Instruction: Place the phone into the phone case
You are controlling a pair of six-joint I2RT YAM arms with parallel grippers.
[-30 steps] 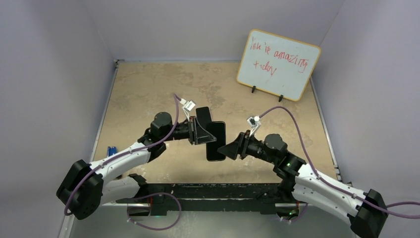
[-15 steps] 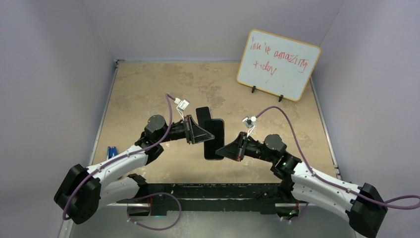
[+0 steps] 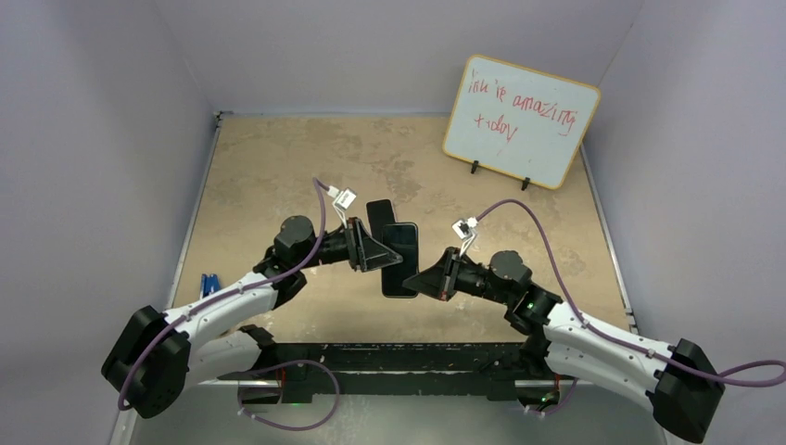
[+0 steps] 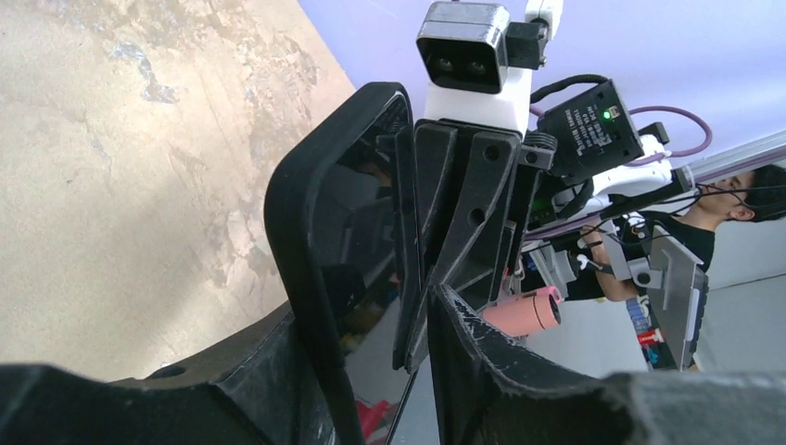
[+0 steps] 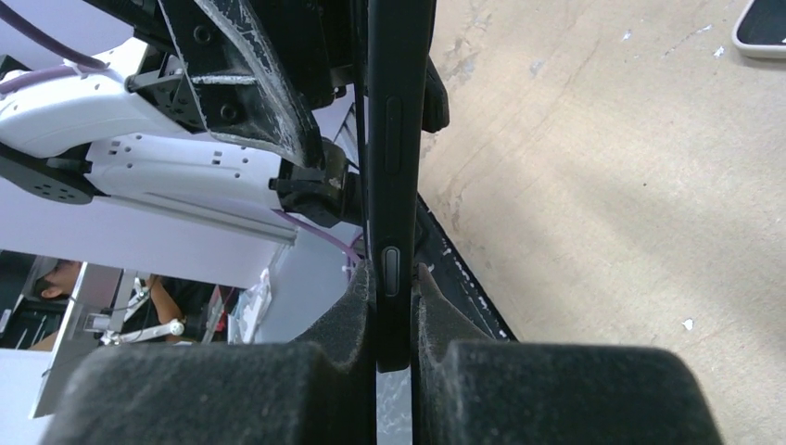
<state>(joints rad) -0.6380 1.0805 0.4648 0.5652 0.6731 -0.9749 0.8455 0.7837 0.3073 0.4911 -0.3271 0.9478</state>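
Both arms meet above the middle of the table. The black phone (image 3: 400, 264) hangs upright, and my right gripper (image 3: 417, 278) is shut on its lower part. In the right wrist view the phone (image 5: 394, 139) is edge-on, its side buttons showing, pinched between the foam pads (image 5: 348, 306) of the right gripper (image 5: 394, 278). A second phone lies flat on the table, beyond the held phone. The held phone shows a raised rim in the left wrist view (image 4: 297, 213). My left gripper (image 3: 378, 252) (image 4: 366, 315) straddles only the held phone; its contact is unclear.
A whiteboard (image 3: 521, 120) with red writing stands at the back right; the second phone's corner (image 5: 765, 23) shows in the right wrist view. A small blue object (image 3: 209, 281) lies at the table's left edge. Lilac walls enclose the tan table (image 3: 278, 167) on three sides.
My right gripper has closed on the phone. Both arms, with the held phone, have shifted slightly to the left.
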